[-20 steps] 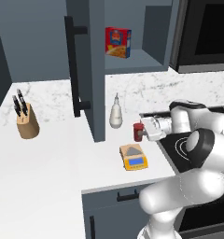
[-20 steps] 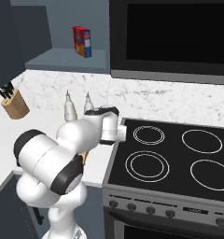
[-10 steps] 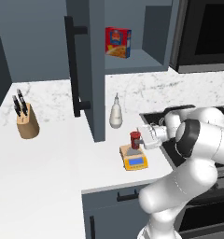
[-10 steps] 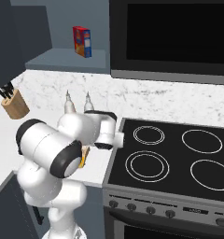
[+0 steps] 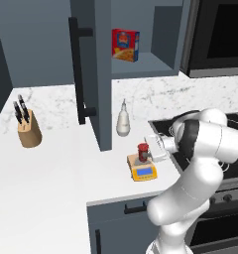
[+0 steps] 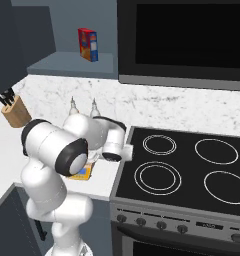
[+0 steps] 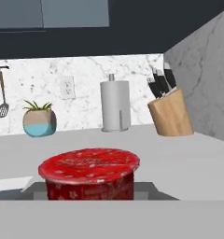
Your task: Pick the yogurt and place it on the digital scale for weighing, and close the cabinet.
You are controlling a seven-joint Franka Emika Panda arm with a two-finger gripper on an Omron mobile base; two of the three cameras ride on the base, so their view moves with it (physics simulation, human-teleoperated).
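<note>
- My gripper reaches in sideways from the stove, and its fingers are clamped on the yogurt; I read it as a firm hold, with the cup upright.
- From the hand view the yogurt fills the near foreground, lid level, with the grey fingers of the gripper showing beside it.
- From the left base view the cup sits over the plate of the scale, at its back part; I cannot tell whether the bottom is touching the plate or hanging just above it.
- My judgement: the step in hand is the set-down. I would lower straight and slowly until the cup rests flat, keeping it centred on the plate rather than near its edge.
- Only then would I open the fingers, and pull back toward the stove without dragging the cup, since it is light and could tip.
- The white bottle stands near, behind the scale, so I keep clear of it.
- The cabinet door stands open just beside the scale, its black handle facing the counter; closing it is left to do.
</note>
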